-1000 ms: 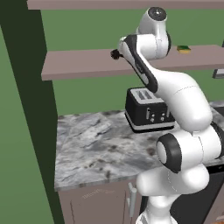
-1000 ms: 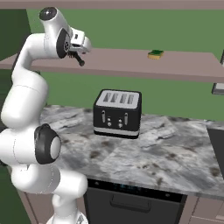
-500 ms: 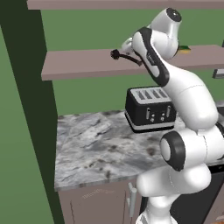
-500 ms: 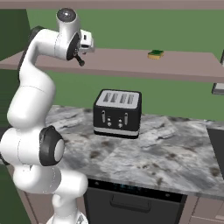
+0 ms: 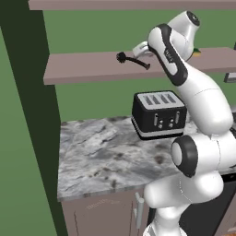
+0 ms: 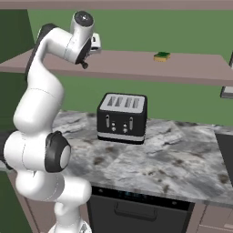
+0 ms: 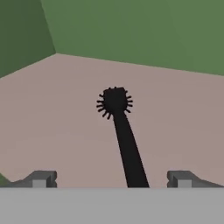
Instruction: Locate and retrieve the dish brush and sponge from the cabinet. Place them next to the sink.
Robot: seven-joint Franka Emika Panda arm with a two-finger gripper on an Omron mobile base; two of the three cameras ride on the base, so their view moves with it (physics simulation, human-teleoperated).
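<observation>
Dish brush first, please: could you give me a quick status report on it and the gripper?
Gripper open, above the handle. Dish brush flat on the cabinet shelf, not gripped. Sponge further along the shelf. Nothing in the way.

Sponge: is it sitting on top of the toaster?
No, the sponge lies on the cabinet shelf, above the toaster.

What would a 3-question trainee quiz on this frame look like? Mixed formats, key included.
1. True or false: the dish brush lies on the counter beside the toaster.
2. Which lies farther from the hand along the cabinet shelf: A) the brush, B) the sponge?
3. Fill in: in the hand view, the brush handle lies ___ the two open fingertips.

Key: 1 false, it lies on the shelf. 2 B. 3 between.
</observation>
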